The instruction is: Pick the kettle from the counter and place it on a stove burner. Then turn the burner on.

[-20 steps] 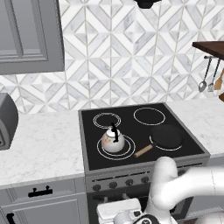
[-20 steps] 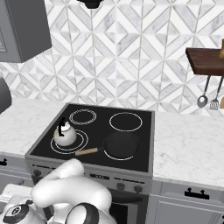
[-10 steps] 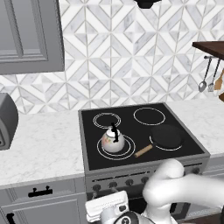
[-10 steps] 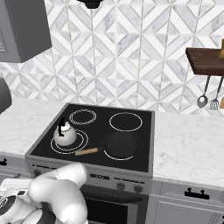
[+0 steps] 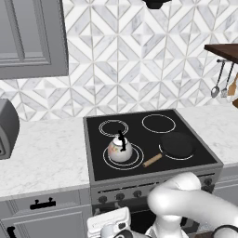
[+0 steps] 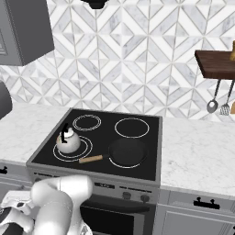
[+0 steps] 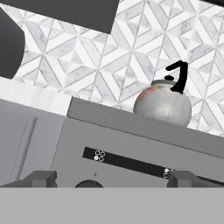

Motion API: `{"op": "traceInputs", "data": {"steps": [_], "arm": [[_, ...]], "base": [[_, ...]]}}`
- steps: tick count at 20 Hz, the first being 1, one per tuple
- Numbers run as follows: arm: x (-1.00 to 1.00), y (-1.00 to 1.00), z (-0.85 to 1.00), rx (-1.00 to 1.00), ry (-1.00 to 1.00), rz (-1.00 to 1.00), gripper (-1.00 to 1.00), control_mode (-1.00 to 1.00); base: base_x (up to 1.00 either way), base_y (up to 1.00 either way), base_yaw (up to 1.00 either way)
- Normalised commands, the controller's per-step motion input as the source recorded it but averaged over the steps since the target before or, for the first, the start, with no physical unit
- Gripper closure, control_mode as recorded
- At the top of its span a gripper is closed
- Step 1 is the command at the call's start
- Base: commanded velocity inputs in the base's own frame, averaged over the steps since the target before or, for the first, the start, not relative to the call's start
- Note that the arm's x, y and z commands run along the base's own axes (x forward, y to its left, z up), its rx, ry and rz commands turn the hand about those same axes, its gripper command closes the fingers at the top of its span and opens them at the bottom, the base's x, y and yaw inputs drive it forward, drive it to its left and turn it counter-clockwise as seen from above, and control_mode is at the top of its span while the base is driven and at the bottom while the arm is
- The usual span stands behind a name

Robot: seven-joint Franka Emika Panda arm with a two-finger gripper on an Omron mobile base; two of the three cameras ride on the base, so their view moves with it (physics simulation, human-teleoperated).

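Observation:
The small white kettle (image 5: 120, 149) (image 6: 69, 141) stands upright on the front-left stove burner (image 5: 135, 161) (image 6: 82, 154), the largest double-ringed circle on the black cooktop. From the hand view the kettle (image 7: 162, 104) sits above the stove's front edge. My gripper (image 7: 111, 179) is open and holds nothing. It hangs low before the stove's front panel, below the kettle, with a dark round knob (image 7: 89, 184) between its fingertips (image 7: 40, 178). The white marble counter (image 5: 46, 158) (image 6: 197, 151) flanks the stove on both sides.
A flat black pan (image 5: 176, 145) (image 6: 128, 151) with a wooden handle (image 5: 152, 160) lies on the front-right burner. A row of knobs (image 5: 123, 195) (image 6: 131, 195) runs along the stove front. A grey appliance (image 5: 7, 128) sits at far left; utensils hang under a shelf (image 6: 215, 62).
My arm has swung down and to the left, bringing the hand in front of the stove's left side. The kettle and pan have not moved.

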Motion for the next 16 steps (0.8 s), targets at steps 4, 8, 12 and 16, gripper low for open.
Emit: {"op": "traceInputs", "data": {"steps": [4,8,12,16], "arm": [[0.24,0.0,-0.27,0.0,-0.03,0.0,-1.0,-1.0],[0.36,0.0,-0.04,0.0,-0.01,0.0,-1.0,-1.0],[0.32,0.0,-0.02,0.0,0.0,0.0,-1.0,-1.0],[0.26,-0.14,-0.08,0.0,0.0,0.0,-1.0,-1.0]], "base": [[0.0,0.0,0.0],[0.0,0.0,0.0],[0.0,0.0,0.0],[0.0,0.0,0.0]]}}
